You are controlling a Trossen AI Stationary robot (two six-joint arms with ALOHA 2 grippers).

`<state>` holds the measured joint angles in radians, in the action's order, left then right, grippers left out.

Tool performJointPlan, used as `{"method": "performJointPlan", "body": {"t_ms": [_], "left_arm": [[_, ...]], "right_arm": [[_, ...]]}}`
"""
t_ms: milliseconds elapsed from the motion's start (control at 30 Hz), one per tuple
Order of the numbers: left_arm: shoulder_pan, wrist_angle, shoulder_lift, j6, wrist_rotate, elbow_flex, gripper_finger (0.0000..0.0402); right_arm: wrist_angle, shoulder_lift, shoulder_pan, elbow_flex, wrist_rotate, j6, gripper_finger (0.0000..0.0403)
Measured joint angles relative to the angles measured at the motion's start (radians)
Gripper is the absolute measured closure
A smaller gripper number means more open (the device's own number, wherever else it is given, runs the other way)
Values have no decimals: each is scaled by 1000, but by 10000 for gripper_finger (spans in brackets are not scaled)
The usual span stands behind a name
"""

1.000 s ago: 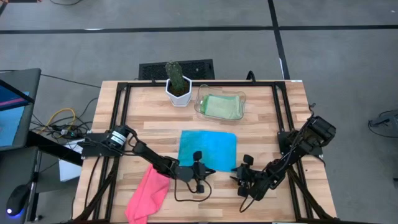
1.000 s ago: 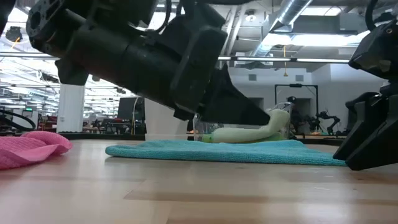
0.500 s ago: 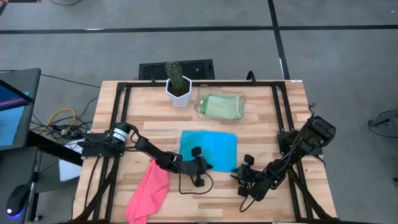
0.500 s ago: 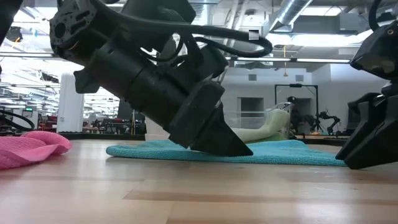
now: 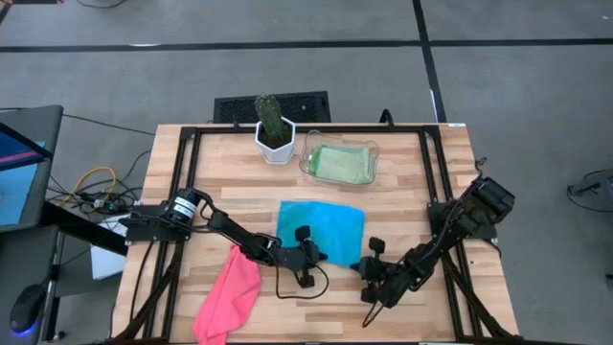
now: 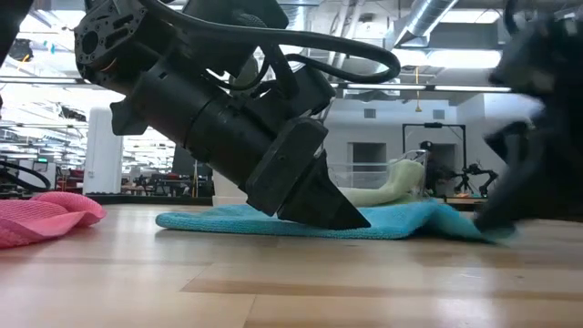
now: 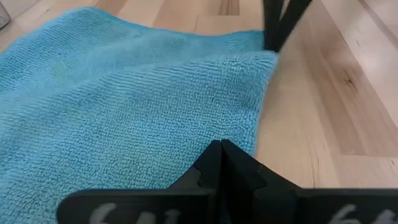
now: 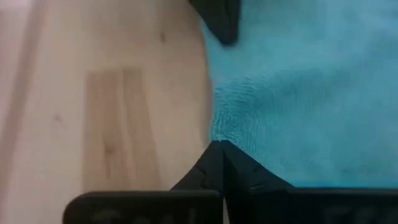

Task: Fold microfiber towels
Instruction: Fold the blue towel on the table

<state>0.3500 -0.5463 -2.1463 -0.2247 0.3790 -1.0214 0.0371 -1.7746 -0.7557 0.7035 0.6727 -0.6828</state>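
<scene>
From above, the turquoise blue microfiber towel (image 5: 321,230) lies spread flat on the wooden worktop (image 5: 230,182), in front of the clear plastic tray (image 5: 372,151) that holds a folded light green towel (image 5: 340,164); spread this way, its near edge is offered for a fold. The left gripper (image 5: 308,261) sits at the middle of the blue towel's near edge, the right gripper (image 5: 369,271) at the near-right corner, and a crumpled hot pink towel (image 5: 228,297) waits to the left of the blue one. In the low view the left gripper (image 6: 319,205) presses onto the blue towel (image 6: 228,221). The left wrist view shows its jaws closed tip to tip on the towel's edge (image 7: 205,93). The right wrist view shows the right jaws pinched together on the towel's corner (image 8: 298,106), likely ready to lift.
</scene>
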Motion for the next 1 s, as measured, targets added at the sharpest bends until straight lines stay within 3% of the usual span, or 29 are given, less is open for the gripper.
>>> {"method": "performJointPlan", "body": {"t_ms": [300, 567, 1000], "left_arm": [[1, 6, 0, 4, -5, 0, 402], [10, 80, 47, 26, -43, 3, 401], [44, 317, 179, 3, 3, 3, 401]], "right_arm": [[-21, 54, 111, 113, 20, 314, 390], [6, 51, 243, 124, -84, 431, 394], [192, 51, 308, 126, -192, 587, 396]]}}
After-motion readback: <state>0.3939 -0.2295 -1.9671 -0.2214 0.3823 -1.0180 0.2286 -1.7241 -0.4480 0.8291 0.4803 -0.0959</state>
